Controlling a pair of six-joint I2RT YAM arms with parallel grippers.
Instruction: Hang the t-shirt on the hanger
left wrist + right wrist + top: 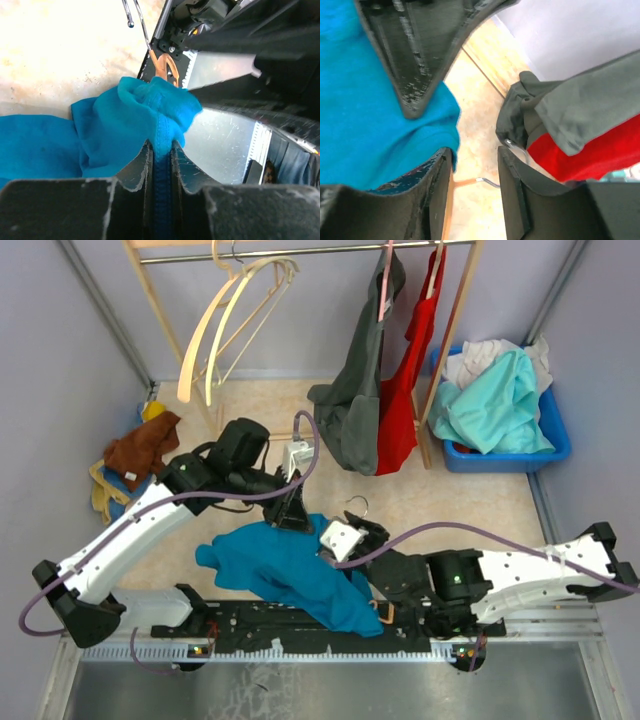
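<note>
Jaws of the left gripper [160, 150] are clamped on a folded seam of the t-shirt [115, 125], teal cloth bunching up just past the fingertips. Right there, the orange neck of the hanger [161, 66] pokes out of that bunch, its silver hook [130, 23] rising beyond. Over to the right gripper [475, 155]: jaws apart, nothing between them, only bare surface [475, 115] and a sliver of the hanger in the gap, teal cloth just beside one finger. From above, the t-shirt lies crumpled on the surface between both arms, near the front edge. Further back, a dark grey shirt [355, 410] and a red garment [405, 410] hang from the rail [300, 251]. A blue bin [555, 445] holds an aqua garment [495, 405].
</note>
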